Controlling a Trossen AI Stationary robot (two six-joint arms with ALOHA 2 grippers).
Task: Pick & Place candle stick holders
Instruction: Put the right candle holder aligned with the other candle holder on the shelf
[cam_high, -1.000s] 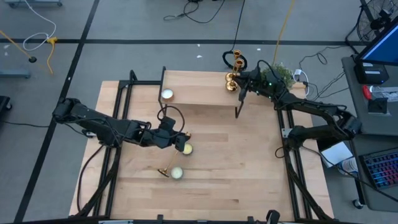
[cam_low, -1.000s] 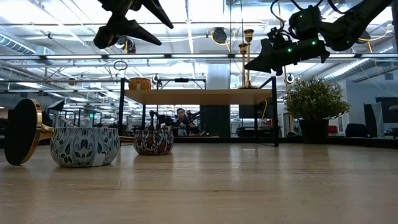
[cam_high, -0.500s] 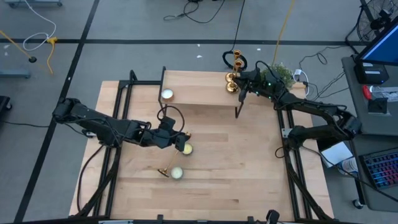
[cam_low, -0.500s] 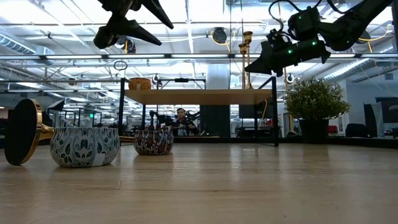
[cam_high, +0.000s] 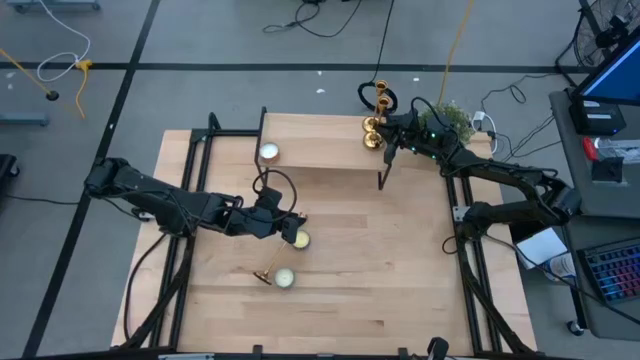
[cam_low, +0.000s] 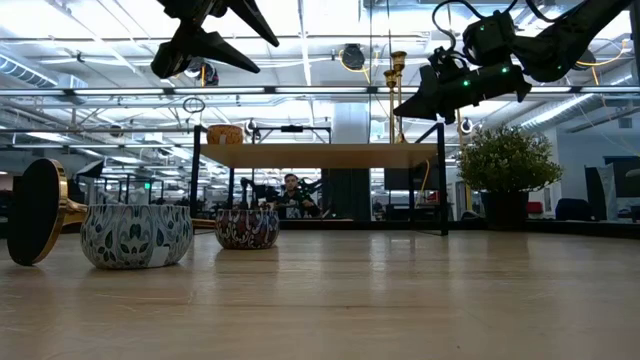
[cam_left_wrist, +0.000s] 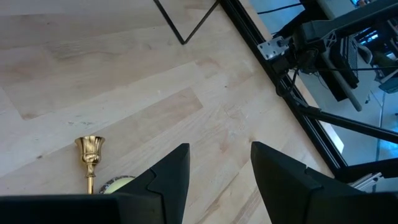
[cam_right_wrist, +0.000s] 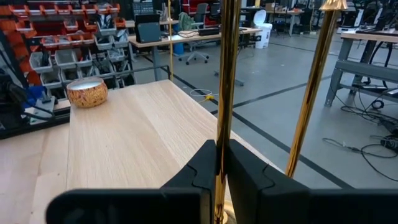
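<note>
Two gold candle stick holders (cam_high: 374, 132) stand upright at the right end of the raised shelf (cam_high: 320, 150). My right gripper (cam_high: 389, 136) is shut on one of them. The second one's stem (cam_right_wrist: 309, 93) stands just beyond it. A third candle stick holder (cam_high: 264, 276) lies on its side on the table. Its cup (cam_left_wrist: 90, 151) shows in the left wrist view and its round base (cam_low: 38, 212) in the low view. My left gripper (cam_high: 291, 228) hangs open above the table, over a candle tin (cam_high: 299, 239), touching nothing. My right gripper pinches the candle stick holder's thin stem (cam_right_wrist: 223, 118) between its two fingers. The fingers come in level from the table's right side and lie across the stem. The holder stands upright. Whether its base rests on the shelf, I cannot tell.
Two patterned candle tins (cam_low: 136, 235) (cam_low: 247, 228) sit on the table near the lying holder. A third tin (cam_high: 269, 152) sits on the shelf's left part. Black shelf legs (cam_high: 384, 165) and frame rails (cam_high: 195, 160) flank the table. A potted plant (cam_high: 455, 118) stands at the far right.
</note>
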